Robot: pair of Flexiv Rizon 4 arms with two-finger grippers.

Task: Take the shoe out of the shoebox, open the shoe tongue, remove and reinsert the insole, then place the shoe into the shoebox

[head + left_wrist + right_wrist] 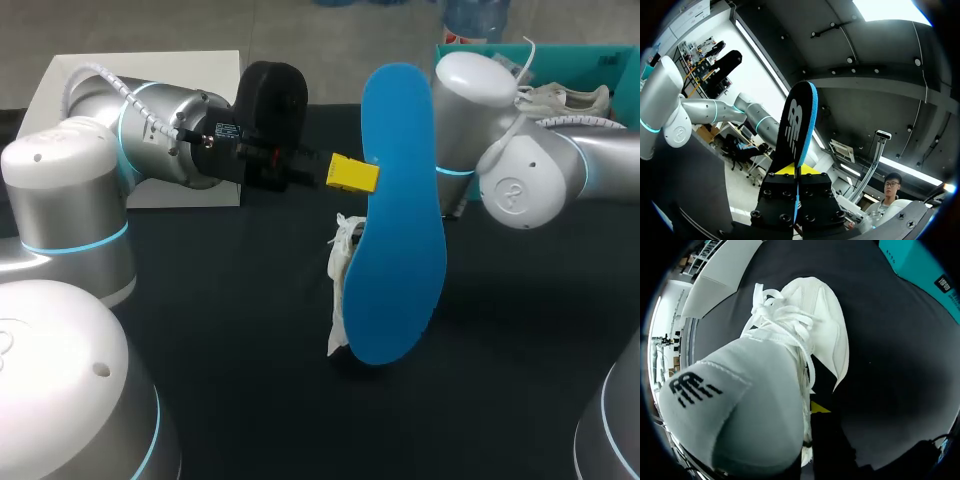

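**Insole out, held upright over the desk**

My left pincer (352, 174) pinches the blue insole (400, 220) by 1 long edge, both yellow tips pressed on it from 2 sides. The insole stands on end above the dark desk (230, 300). Its blue underside faces the head camera. In the left wrist view its black top face rises straight ahead of my fingers.

The white shoe (340, 265) sits at mid-desk, outside the teal shoebox (610, 60) at the far right corner, and the insole partly hides it in the head view. My right arm comes in from the right toward it. In the right wrist view the shoe fills the space at my right pincer (810, 410), toe pointing away and laces loose. I cannot tell whether that pincer is gripping.

A second pale shoe (565, 98) lies in the shoebox. A white box (150, 70) rests at the far left.
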